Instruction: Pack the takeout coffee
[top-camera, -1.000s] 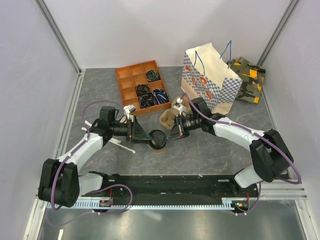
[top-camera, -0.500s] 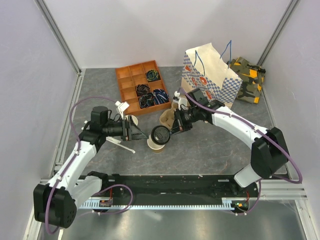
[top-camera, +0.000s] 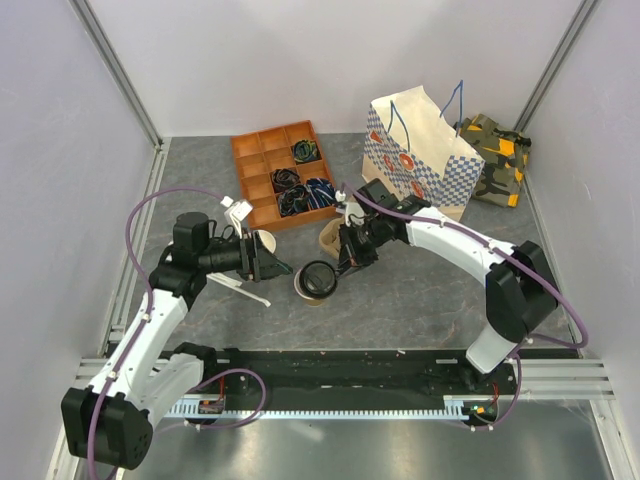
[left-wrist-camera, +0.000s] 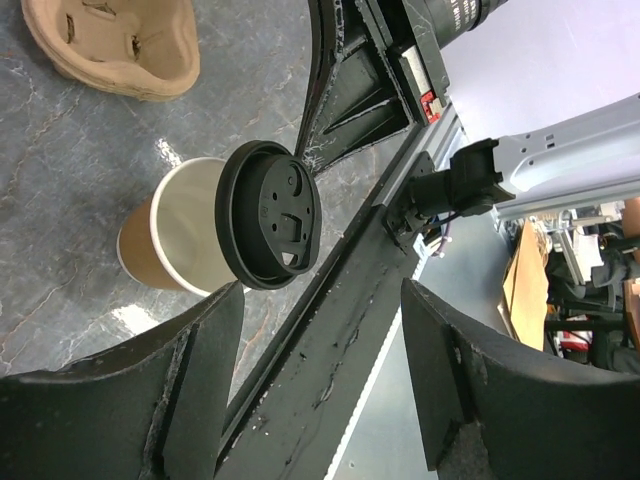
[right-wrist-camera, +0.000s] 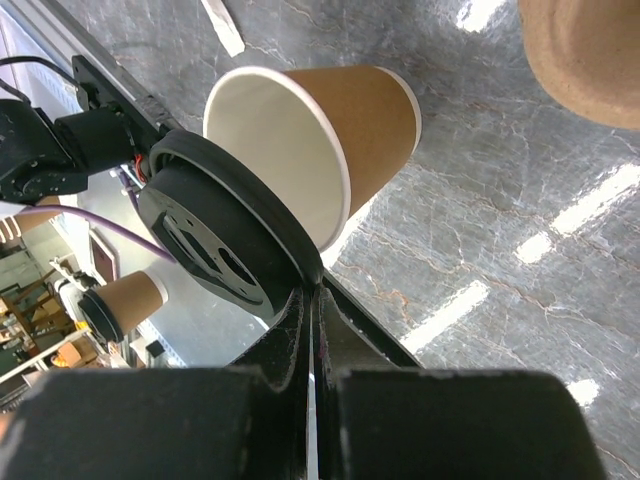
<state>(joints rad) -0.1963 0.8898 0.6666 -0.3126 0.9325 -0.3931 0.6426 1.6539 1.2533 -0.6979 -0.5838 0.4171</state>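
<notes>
The takeout coffee is a brown paper cup (top-camera: 303, 289) (left-wrist-camera: 170, 250) (right-wrist-camera: 340, 130) upright at mid-table. Its black lid (top-camera: 320, 276) (left-wrist-camera: 270, 215) (right-wrist-camera: 215, 245) stands tilted off the mouth, so the cream inside shows. My right gripper (top-camera: 340, 268) (right-wrist-camera: 318, 285) is shut on the lid's rim, on the cup's right. To the left, my left gripper (top-camera: 278, 268) (left-wrist-camera: 322, 295) is open and empty, a short way from the cup. Whether the cup's base touches the table I cannot tell.
A lidless paper cup (top-camera: 262, 243) stands beside the left wrist. A cardboard cup carrier (top-camera: 335, 235) (left-wrist-camera: 110, 45) lies just behind the coffee. Farther back are a checked paper bag (top-camera: 425, 160), an orange divided tray (top-camera: 283, 172) and a camouflage pouch (top-camera: 495, 155). A white strip (top-camera: 240, 288) lies under the left arm.
My left gripper has risen a little beside the cup. The lid, already tipped up half a second ago, is still off the cup's mouth in the right gripper.
</notes>
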